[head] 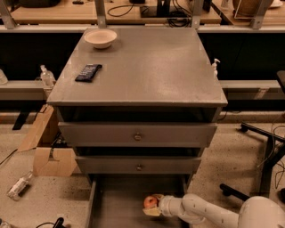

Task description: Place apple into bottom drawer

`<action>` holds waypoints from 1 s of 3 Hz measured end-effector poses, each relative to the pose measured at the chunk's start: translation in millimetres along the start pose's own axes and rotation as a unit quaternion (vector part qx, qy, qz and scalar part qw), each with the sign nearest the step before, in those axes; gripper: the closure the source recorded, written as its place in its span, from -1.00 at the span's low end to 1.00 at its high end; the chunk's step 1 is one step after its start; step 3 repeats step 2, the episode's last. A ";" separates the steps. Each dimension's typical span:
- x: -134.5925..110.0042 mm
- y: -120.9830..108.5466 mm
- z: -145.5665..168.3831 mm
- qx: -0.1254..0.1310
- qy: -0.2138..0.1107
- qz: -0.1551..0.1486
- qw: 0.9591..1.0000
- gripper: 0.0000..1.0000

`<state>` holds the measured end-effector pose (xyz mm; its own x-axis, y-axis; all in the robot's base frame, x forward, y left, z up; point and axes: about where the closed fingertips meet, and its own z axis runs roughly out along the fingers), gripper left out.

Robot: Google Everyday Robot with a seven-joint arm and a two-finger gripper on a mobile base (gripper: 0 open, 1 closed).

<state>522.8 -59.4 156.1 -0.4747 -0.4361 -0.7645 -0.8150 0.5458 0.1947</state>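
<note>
Speckled flooring runs around one gray cabinet [138, 71] that stands in front of a long wooden bench [120, 13]. Low at the cabinet's front, the gripper [151, 206] on the single white arm [200, 213], which reaches in from the cabinet's right, is opening around the one apple [150, 201]. It releases the apple inside the pulled-out bottom drawer [118, 200], toward the drawer's right wall; whether the fruit touches the floor of the tray cannot be told. Above the open tray the cabinet shows two shut drawer fronts, the lower [139, 164] and the upper [137, 133], each with one round knob. On the cabinet's top lie two things, well apart: one beige bowl [100, 38] at the back left corner and one dark flat handset [88, 72] near the left edge. Left of the cabinet, on the floor, sit one cardboard box [53, 160] and one fallen bottle [18, 185]. One pump bottle [46, 76] stands off the cabinet's left side and one [215, 67] off its right.
</note>
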 end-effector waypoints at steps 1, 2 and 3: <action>-0.1 1.6 1.4 -0.002 0.000 0.000 1.000 -1.00; -0.1 1.6 1.4 -0.002 0.000 0.000 1.000 -1.00; -0.1 1.6 1.4 -0.002 0.000 0.000 1.000 -1.00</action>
